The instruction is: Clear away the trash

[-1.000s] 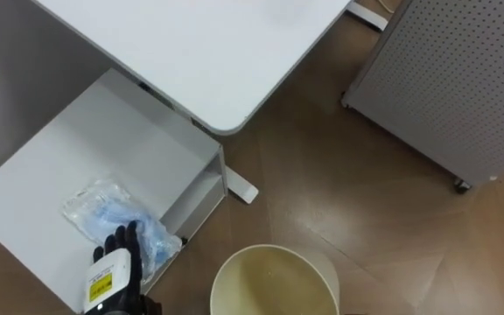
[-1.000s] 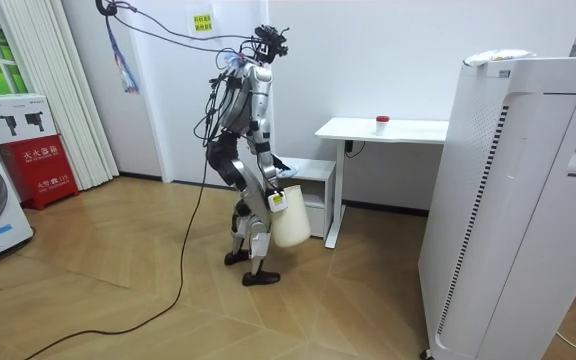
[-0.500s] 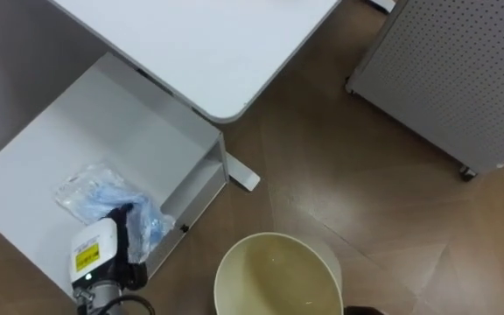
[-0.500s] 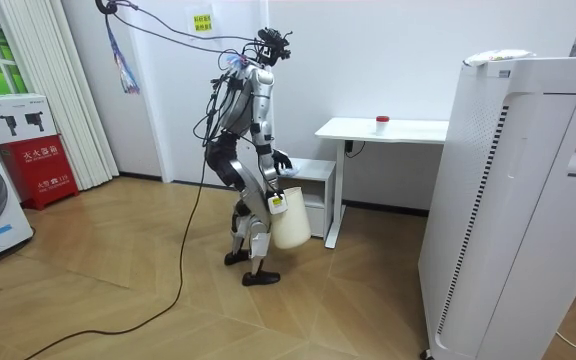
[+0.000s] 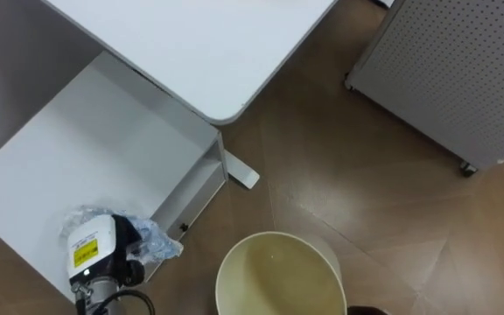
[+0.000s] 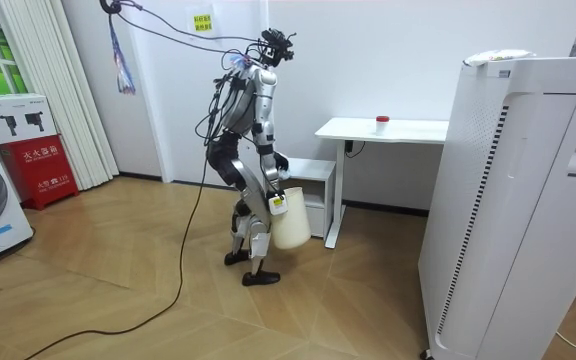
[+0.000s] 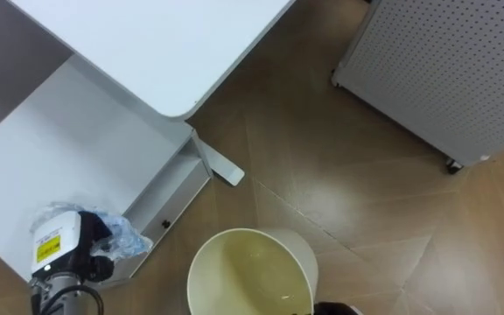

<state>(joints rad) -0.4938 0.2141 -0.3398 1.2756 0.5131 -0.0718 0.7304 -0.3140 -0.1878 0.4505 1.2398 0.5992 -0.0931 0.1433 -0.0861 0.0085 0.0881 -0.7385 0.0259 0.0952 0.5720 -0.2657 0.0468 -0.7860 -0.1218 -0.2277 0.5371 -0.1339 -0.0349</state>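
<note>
Left hand [image 5: 94, 248] grips crinkly plastic bag [image 5: 155, 239] on smooth shelf [image 5: 103, 149]

The robot [image 6: 250, 140] is silver-grey with dark joints, black feet and dark cables bunched at its back, and its left hand [image 5: 90, 251] is white-backed, yellow-labelled and black-fingered.

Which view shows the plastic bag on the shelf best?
The left eye view: the plastic bag shows clearly beside the left hand on the white shelf. The right eye view shows much the same; in the room view it is too small.
</note>
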